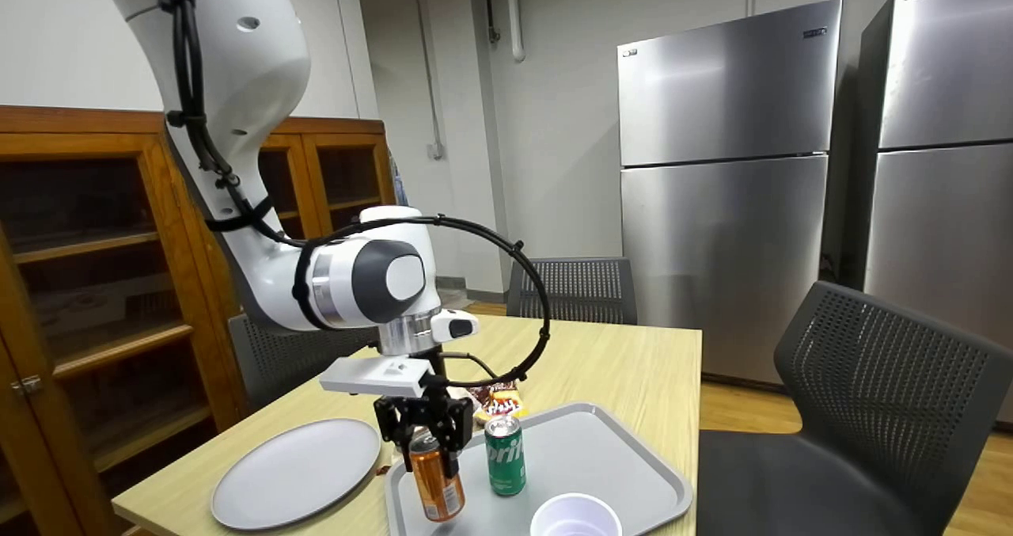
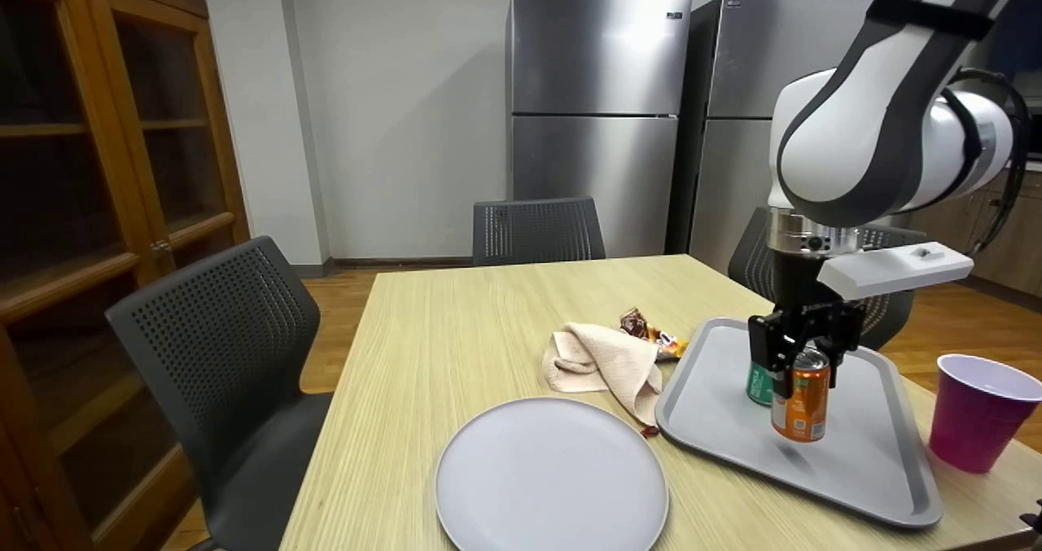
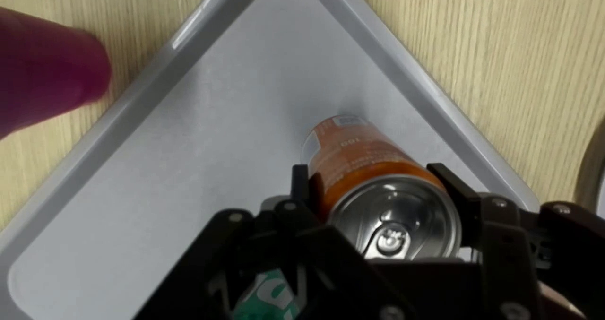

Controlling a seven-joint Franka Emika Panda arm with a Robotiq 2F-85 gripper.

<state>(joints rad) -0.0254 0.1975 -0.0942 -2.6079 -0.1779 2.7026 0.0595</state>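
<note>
My gripper (image 1: pixel 430 466) points down over the grey tray (image 1: pixel 586 441) and is shut on an orange can (image 1: pixel 438 488). In the wrist view, the two black fingers (image 3: pixel 373 187) lie against opposite sides of the orange can (image 3: pixel 361 154), near its silver top. In an exterior view, the orange can (image 2: pixel 802 408) appears slightly raised, with a shadow on the tray (image 2: pixel 875 461) below it. It looks a little tilted. A green can (image 1: pixel 505 457) stands on the tray close beside the gripper. The green can (image 3: pixel 267 301) is mostly hidden behind the gripper in the wrist view.
A grey round plate (image 2: pixel 553 478) lies on the wooden table (image 2: pixel 456 339). A purple cup (image 2: pixel 977 413) stands beside the tray. A beige cloth (image 2: pixel 602 364) and a snack packet (image 2: pixel 651 335) lie at the tray's edge. Dark chairs (image 2: pixel 236 388) surround the table.
</note>
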